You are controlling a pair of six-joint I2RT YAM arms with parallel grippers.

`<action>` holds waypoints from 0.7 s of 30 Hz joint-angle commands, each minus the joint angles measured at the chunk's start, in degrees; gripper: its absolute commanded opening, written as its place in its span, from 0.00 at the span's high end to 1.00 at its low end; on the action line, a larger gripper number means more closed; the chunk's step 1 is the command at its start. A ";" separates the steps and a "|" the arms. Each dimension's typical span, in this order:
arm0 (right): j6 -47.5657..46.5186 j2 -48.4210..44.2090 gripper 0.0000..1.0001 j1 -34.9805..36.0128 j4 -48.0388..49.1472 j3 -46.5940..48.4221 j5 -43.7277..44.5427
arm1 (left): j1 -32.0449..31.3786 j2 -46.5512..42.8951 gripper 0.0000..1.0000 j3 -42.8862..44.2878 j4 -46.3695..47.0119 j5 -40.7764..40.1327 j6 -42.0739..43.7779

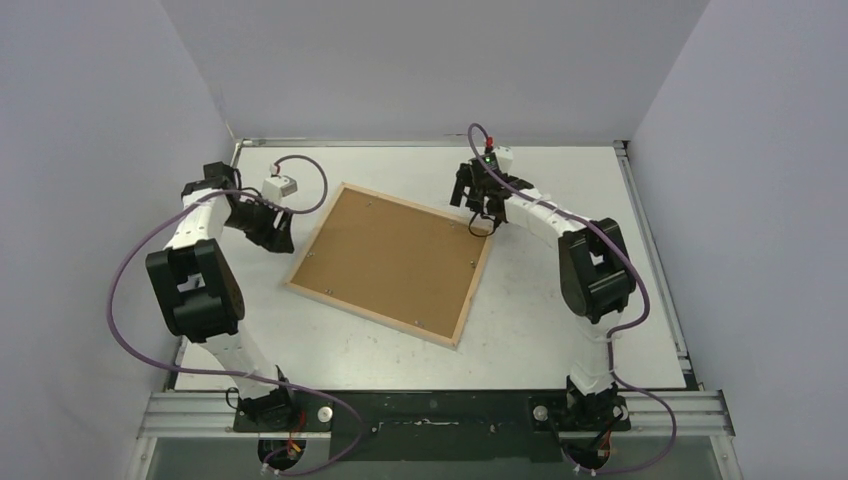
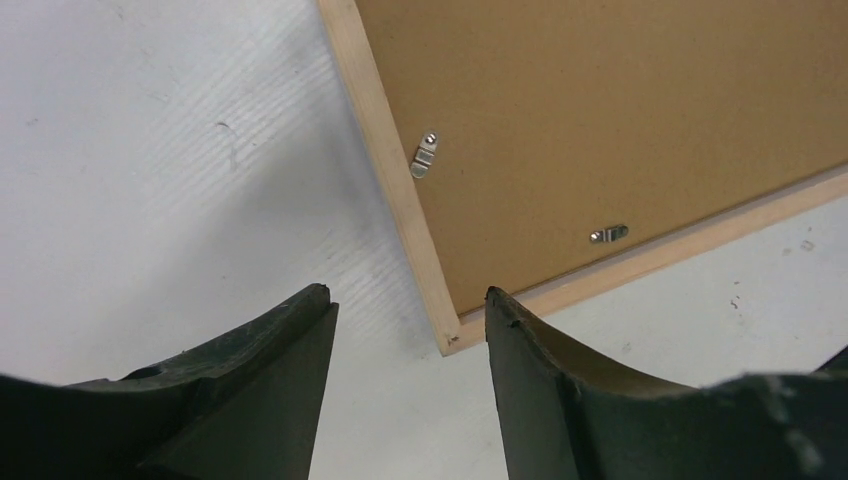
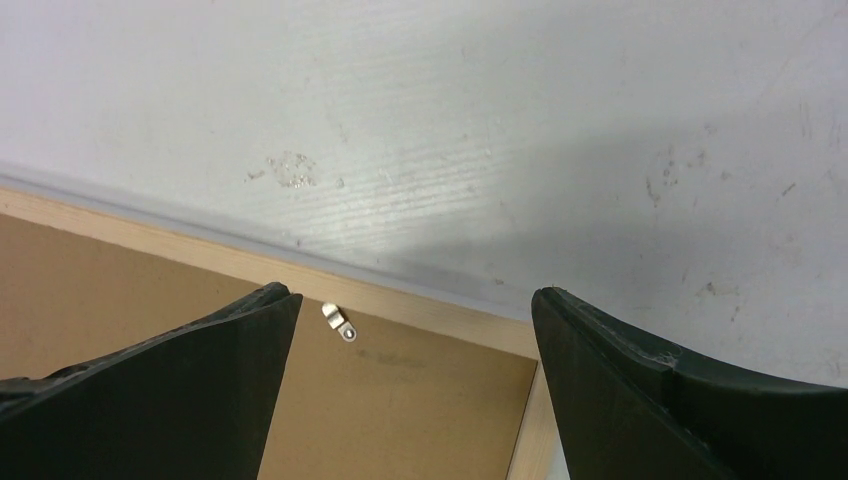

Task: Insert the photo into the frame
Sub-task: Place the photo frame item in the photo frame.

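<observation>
The frame [image 1: 372,313] of pale wood lies flat and askew in the middle of the white table, back side up, with a brown backing panel [image 1: 395,258] set inside its bars. The photo shows in no view. My left gripper [image 1: 283,240] hovers just off the frame's left corner, open and empty. In the left wrist view that corner [image 2: 447,340] sits between the fingers of the left gripper [image 2: 408,293]. My right gripper [image 1: 482,222] hangs over the far right corner, open and empty. In the right wrist view the right gripper [image 3: 415,291] straddles the frame bar [image 3: 150,240] and panel [image 3: 420,410].
Small metal turn clips [image 2: 425,155] [image 2: 608,234] [image 3: 340,322] sit along the inner edge of the frame over the panel. Grey walls close the table on three sides. Purple cables loop off both arms. The arm bases stand at the near edge.
</observation>
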 commanded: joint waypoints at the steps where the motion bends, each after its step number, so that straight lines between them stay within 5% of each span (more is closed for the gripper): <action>1: -1.64 1.96 0.10 -1.09 1.02 4.67 -0.39 | 1.29 0.02 0.46 0.64 -8.09 4.26 2.71; 8: 0.15 0.71 0.05 -0.90 3.09 2.69 -1.93 | 4.84 -0.22 0.40 -1.35 -5.89 3.19 5.64; 17: 2.17 -11.71 0.02 -0.29 2.39 -7.15 2.16 | 3.88 5.31 0.58 -1.15 8.75 -2.59 -7.75; 21: 3.56 -17.80 0.08 -0.22 1.65 -13.77 2.53 | 3.13 7.13 0.63 -2.52 12.66 -4.47 -11.09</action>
